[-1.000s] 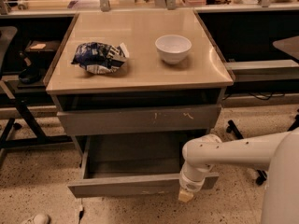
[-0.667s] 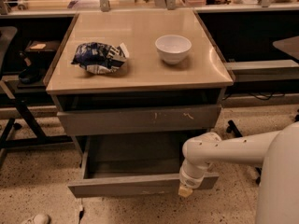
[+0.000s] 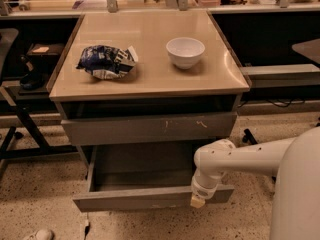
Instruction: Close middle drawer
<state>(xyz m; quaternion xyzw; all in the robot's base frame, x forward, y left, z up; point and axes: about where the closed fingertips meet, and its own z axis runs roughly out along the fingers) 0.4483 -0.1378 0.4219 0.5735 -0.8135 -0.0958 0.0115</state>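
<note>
The middle drawer (image 3: 145, 198) is a wide, shallow grey drawer with a plain front. It stands pulled far out below the top front with pale scratch marks (image 3: 150, 128), and its inside looks empty. My white arm reaches in from the right. My gripper (image 3: 198, 200) points down and sits against the right part of the middle drawer's front, with the fingertips near its bottom edge. The third front is hidden under the open drawer.
On the cabinet top (image 3: 150, 79) lie a blue and white chip bag (image 3: 106, 61) and a white bowl (image 3: 185, 51). A dark chair frame (image 3: 20, 119) stands at the left. A chair base (image 3: 250, 136) is at the right. The floor is speckled.
</note>
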